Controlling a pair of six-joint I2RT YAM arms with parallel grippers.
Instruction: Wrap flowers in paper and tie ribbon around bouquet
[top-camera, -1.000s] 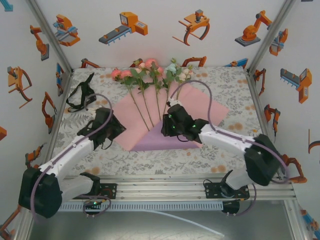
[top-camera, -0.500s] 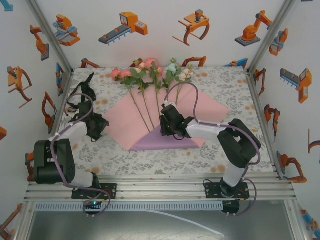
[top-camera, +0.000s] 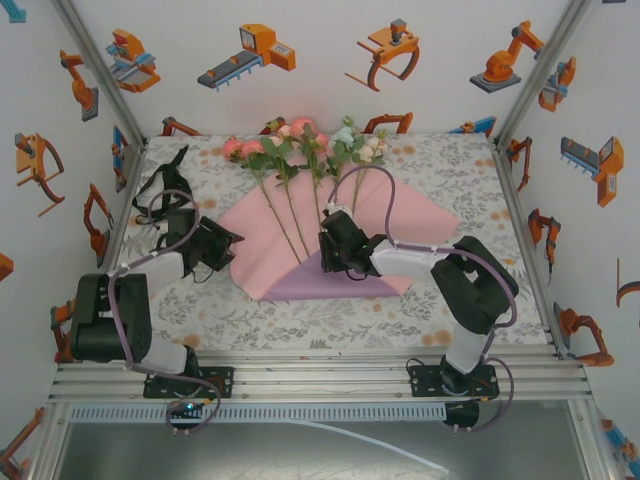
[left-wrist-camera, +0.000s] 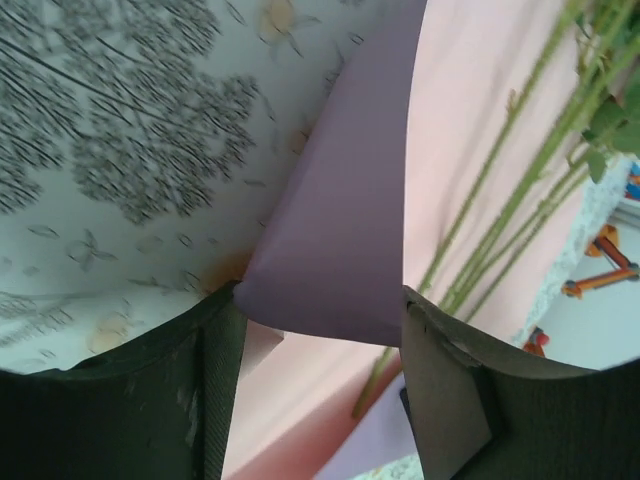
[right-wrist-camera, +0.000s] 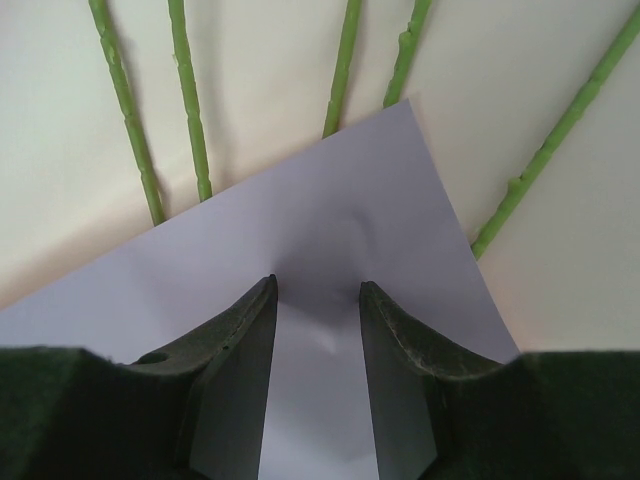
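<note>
Far left: the ribbon (top-camera: 160, 190) lies in a loose black heap on the flowered tablecloth (top-camera: 450, 170), near the back corner and apart from everything else.

My left gripper (top-camera: 222, 243) is low at the left edge of the paper (top-camera: 400, 215). In the left wrist view (left-wrist-camera: 320, 295) my jaws stand wide apart. A turned-up lilac flap of the paper (left-wrist-camera: 340, 230) rises between them. Its lower edge comes right up to my left finger (left-wrist-camera: 215, 390). The gap is far too wide to be pinching a thin sheet, so I hold nothing.

Centre: the paper is spread pink face up. A lilac fold is turned over at its near point. The flowers (top-camera: 300, 150) lie on it in a fan. The blooms are at the far edge, past the sheet. The thin stalks (left-wrist-camera: 500, 180) run together toward the near fold.

Right of centre: my right gripper (top-camera: 330, 250) sits on that lilac fold, where the stalks meet. In the right wrist view (right-wrist-camera: 318, 285) my jaws are partly open, with a narrow gap. Both tips are down on the lilac flap (right-wrist-camera: 330, 200). A small dimple in the sheet shows just ahead of them. I cannot tell whether they pinch any of it. Five stalks (right-wrist-camera: 190, 110) run under the flap's edge just beyond my tips.
</note>
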